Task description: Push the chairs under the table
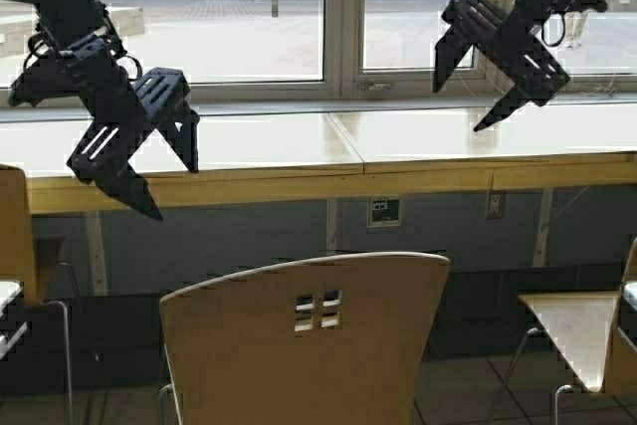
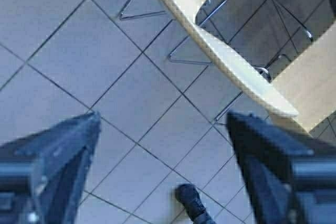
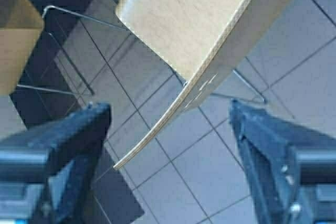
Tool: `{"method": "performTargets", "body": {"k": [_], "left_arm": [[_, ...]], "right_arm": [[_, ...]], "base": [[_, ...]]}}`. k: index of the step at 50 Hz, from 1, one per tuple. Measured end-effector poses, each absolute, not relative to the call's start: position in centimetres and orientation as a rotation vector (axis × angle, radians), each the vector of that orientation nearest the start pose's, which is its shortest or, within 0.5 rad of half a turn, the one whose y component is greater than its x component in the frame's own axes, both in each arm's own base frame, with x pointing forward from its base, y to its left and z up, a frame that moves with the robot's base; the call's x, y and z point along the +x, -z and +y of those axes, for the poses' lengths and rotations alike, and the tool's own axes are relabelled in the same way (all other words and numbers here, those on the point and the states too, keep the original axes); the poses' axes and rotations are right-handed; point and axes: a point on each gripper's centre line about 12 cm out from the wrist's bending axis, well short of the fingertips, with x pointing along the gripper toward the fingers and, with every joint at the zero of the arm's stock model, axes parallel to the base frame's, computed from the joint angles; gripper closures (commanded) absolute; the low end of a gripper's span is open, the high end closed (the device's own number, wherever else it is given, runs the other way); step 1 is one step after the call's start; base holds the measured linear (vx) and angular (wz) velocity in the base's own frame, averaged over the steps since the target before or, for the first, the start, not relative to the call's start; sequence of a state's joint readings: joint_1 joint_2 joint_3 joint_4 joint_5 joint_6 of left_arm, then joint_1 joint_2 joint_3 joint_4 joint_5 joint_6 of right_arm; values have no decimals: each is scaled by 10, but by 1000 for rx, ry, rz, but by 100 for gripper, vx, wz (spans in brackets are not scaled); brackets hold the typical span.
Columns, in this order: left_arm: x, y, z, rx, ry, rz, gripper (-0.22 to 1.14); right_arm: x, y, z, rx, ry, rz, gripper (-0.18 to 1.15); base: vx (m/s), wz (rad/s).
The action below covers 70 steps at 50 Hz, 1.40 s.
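Writing is nowhere legible; the small plate [image 1: 384,211] under the table [image 1: 398,141] is too blurred to read. Near centre, a chair [image 1: 309,340] stands back from the table, backrest toward the robot, its seat hidden and legs cut off. Two more chairs, left [image 1: 15,236] and right [image 1: 577,335], are cropped. The table's long axis runs left to right along the window [image 1: 259,17]. Left gripper [image 1: 149,151] and right gripper [image 1: 478,82] hang raised, jaws spread wide, holding nothing.

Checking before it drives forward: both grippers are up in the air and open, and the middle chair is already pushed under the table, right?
Not quite. The left gripper and right gripper are raised and open, but the high view shows the middle chair standing back from the table, not yet pushed under it.
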<state>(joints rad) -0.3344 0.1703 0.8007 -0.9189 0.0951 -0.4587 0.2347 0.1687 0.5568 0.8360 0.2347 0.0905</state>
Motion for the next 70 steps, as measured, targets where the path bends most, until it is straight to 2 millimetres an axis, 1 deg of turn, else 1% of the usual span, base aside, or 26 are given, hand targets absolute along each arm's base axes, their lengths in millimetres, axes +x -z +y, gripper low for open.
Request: {"method": "performTargets", "body": {"k": [7,13,20,24,29,35,41,49,60,70], "left_arm": [[310,-43,-127,-1131,-453,1145,-10],[300,-26,-137,-1142,-498,1199,-10],[286,-1,-148,-1141,-564,1261,-10],[280,12,-148,-1136,-606,1286,-10],[277,22,-149,-1129,-632,1304,-10],[281,29,-151,-1128,-642,1308,-10],[286,36,-154,-1124,-647,1310,-10],[302,47,-161,-1131,-641,1305,-10],[314,70,-168,-1136,-666,1316,-10],[331,95,-175,-1136,-672,1305,-10]], "right_arm": [[388,-99,119,855,92,1066,-2],[375,-67,122,877,148,1150,-2],[358,-30,123,895,223,1243,-2],[353,-17,125,889,242,1278,-2],[351,-9,130,884,247,1297,-2],[355,-4,139,881,239,1300,-2],[361,10,139,881,255,1313,-2],[371,29,141,881,271,1328,-2],[382,68,147,875,293,1376,-2],[392,107,153,877,306,1415,-2]], "base": [[22,-3],[20,3],[16,4],[13,4],[10,4],[6,4],[4,3],[2,2],[1,1],[0,0]]}}
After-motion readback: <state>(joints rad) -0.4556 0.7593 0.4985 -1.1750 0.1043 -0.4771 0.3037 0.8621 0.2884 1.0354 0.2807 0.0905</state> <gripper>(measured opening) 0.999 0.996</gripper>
